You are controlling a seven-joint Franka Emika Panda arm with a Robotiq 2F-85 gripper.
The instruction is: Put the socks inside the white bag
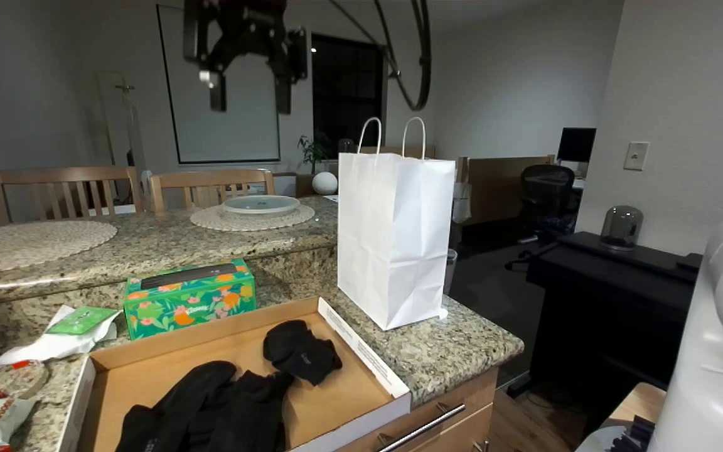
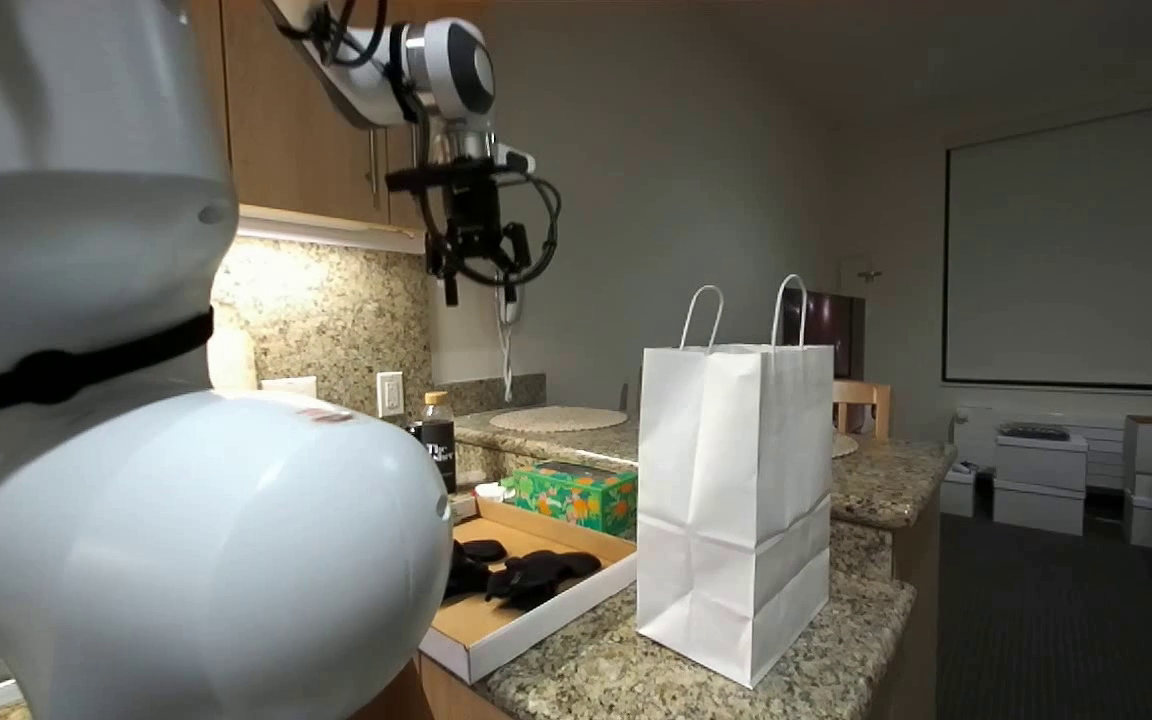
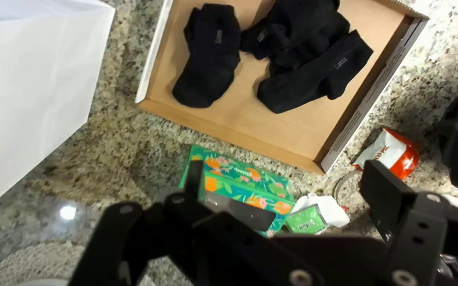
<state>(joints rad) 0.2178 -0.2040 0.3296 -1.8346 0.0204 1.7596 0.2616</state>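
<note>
Socks (image 3: 206, 55) lie in the tray (image 3: 284, 131), some bunched; jaws stand apart, empty, well above. Bunched ones may lift together; a low approach could topple the upright white bag (image 1: 393, 235).

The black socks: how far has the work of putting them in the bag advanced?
Done: the white bag stands upright; its inside is hidden, so any socks there cannot be seen.
In hand: nothing; the gripper hangs open and empty.
Left: the black socks lying in the cardboard tray.
</note>
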